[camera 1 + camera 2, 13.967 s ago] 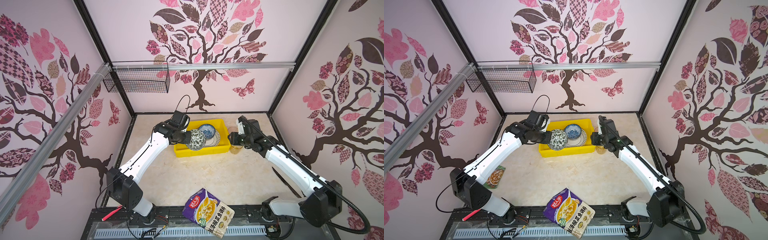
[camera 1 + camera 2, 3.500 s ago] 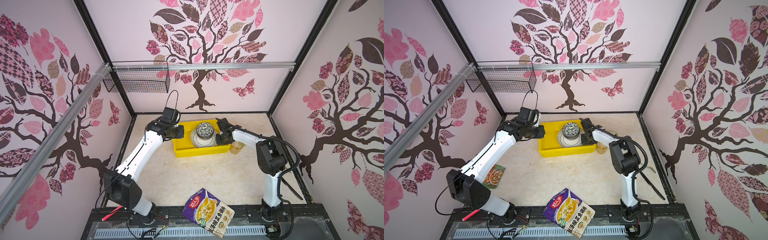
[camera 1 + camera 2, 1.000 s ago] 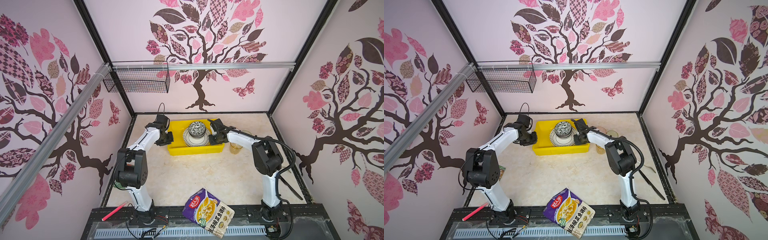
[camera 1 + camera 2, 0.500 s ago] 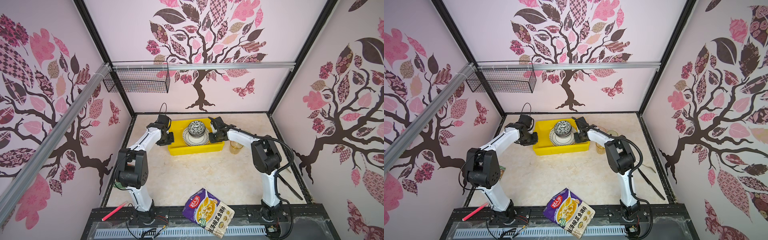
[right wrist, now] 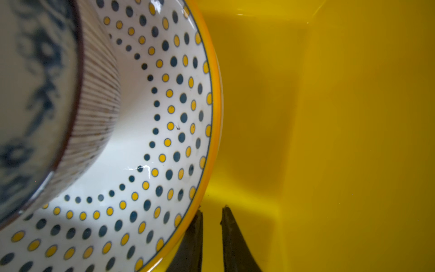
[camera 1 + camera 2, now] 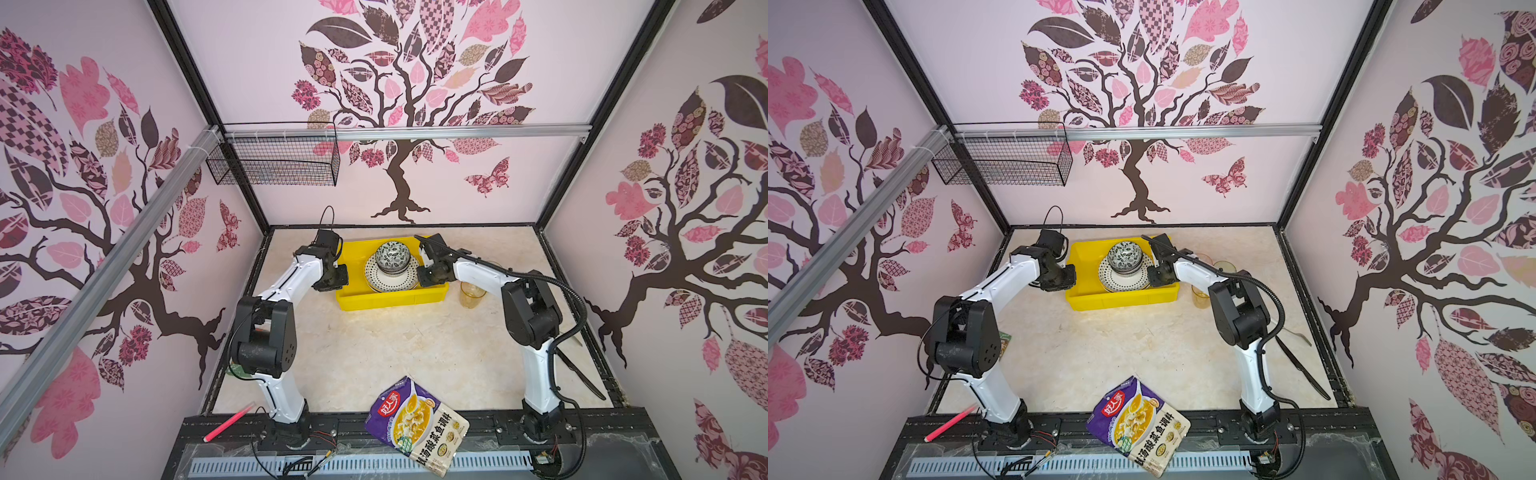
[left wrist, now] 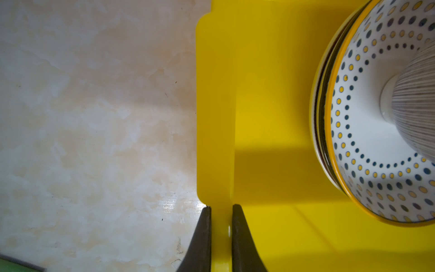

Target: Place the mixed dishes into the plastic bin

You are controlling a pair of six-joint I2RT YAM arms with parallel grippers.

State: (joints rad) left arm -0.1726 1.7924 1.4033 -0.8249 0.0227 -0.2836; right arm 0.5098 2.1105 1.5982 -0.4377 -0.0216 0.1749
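Dishes: stacked plates (image 6: 390,282) topped by nested bowls (image 6: 392,254) sit inside the bin (image 6: 386,301). One amber tumbler (image 6: 471,294) stands on the surface (image 6: 374,353) just right of it. Left gripper (image 7: 221,207): jaws clamped on the bin's wall. Right gripper (image 5: 211,208): jaws nearly closed inside the bin beside the plates; whether they grasp anything cannot be told.

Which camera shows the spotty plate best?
The right wrist view: the spotty plate is close up, dots sharp. The left wrist view catches only one side; in both top views it is small, half hidden under the stacked bowls.
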